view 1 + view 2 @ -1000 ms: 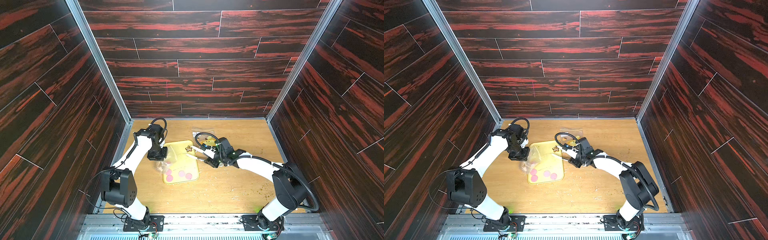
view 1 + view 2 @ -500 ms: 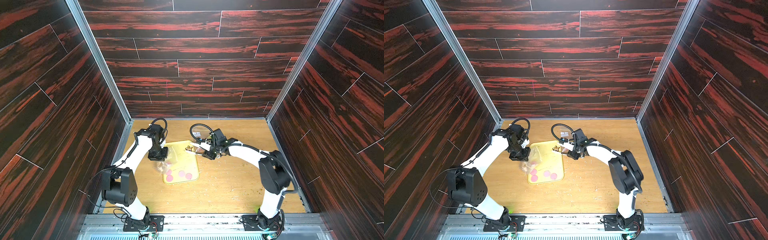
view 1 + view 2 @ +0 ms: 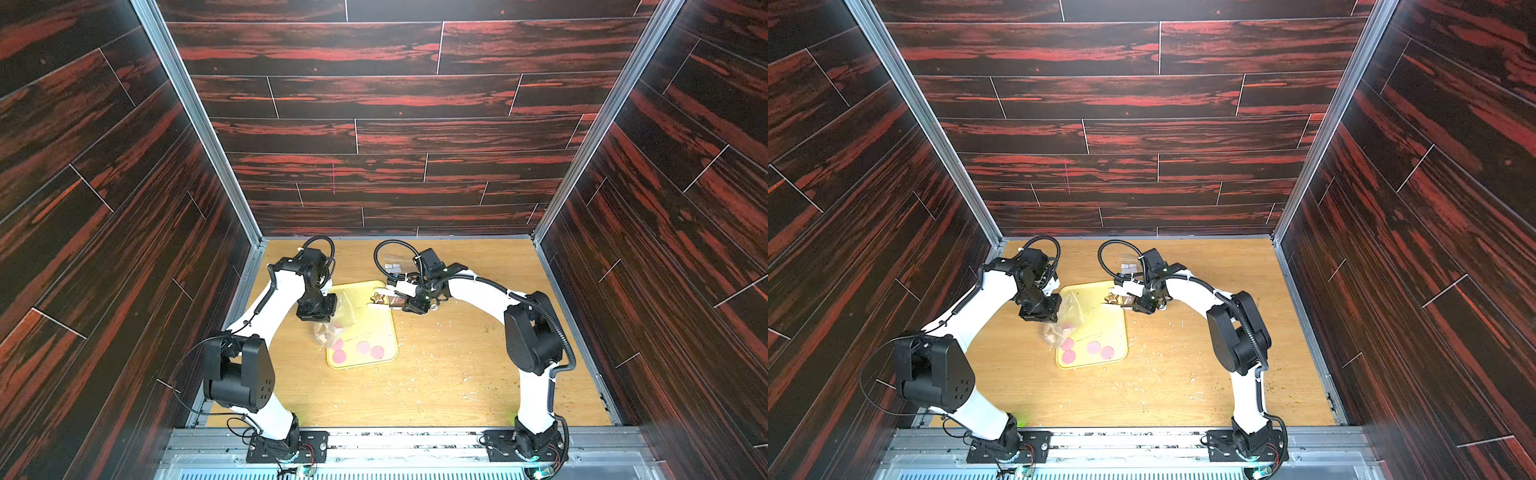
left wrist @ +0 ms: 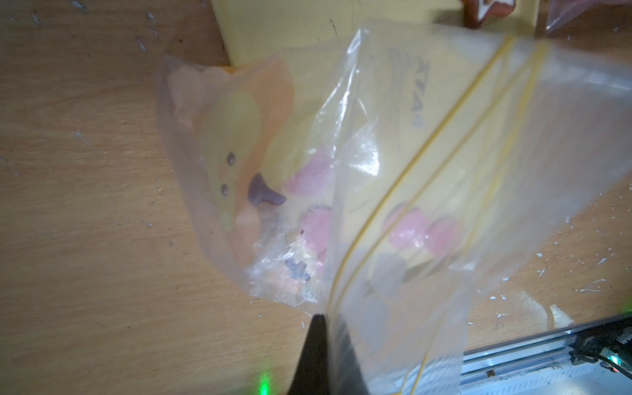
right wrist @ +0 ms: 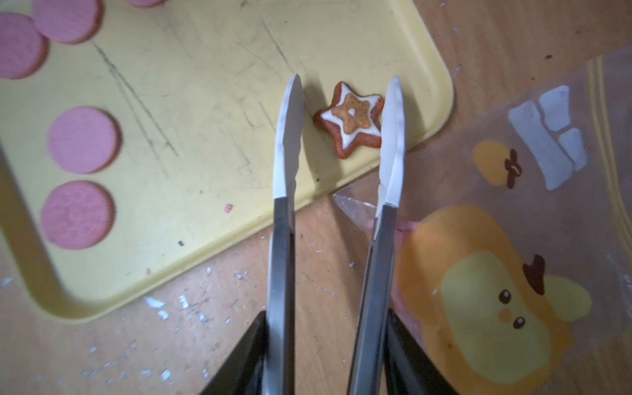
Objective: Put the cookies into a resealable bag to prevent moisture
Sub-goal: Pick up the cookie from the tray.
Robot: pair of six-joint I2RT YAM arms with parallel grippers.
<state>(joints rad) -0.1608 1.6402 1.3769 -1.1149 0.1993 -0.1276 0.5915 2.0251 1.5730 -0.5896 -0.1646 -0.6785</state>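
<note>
I see a wooden table [image 3: 436, 374] inside a dark panelled enclosure, with a pale yellow tray [image 3: 374, 324] lying between my two arms. The cookies are flat, round, plain pink discs with a matte, faintly ridged face, all alike and each far smaller than the tray. Four of them [image 3: 363, 347] lie loose in a cluster at the end of the tray nearest the arm bases, and in the right wrist view they [image 5: 83, 138] sit flat, two of them touching. More pink discs [image 4: 316, 232] show blurred through the clear plastic of a resealable bag [image 4: 427, 102] printed with a yellow duck, which hangs over the tray's left edge. My left gripper [image 4: 330, 338] is pinched tight on that bag's rim beside its yellow zip lines. My right gripper [image 5: 326, 318] clasps a pair of metal tongs [image 5: 280, 256] with white tips. The tongs stand partly open, their tips either side of a brown star-shaped biscuit with white icing [image 5: 350, 118] at the tray's far corner. One tip looks to be right against the star and the other has a gap, so nothing is lifted. A second duck-printed bag [image 5: 513, 239] lies flat on the table just beside that corner.
</note>
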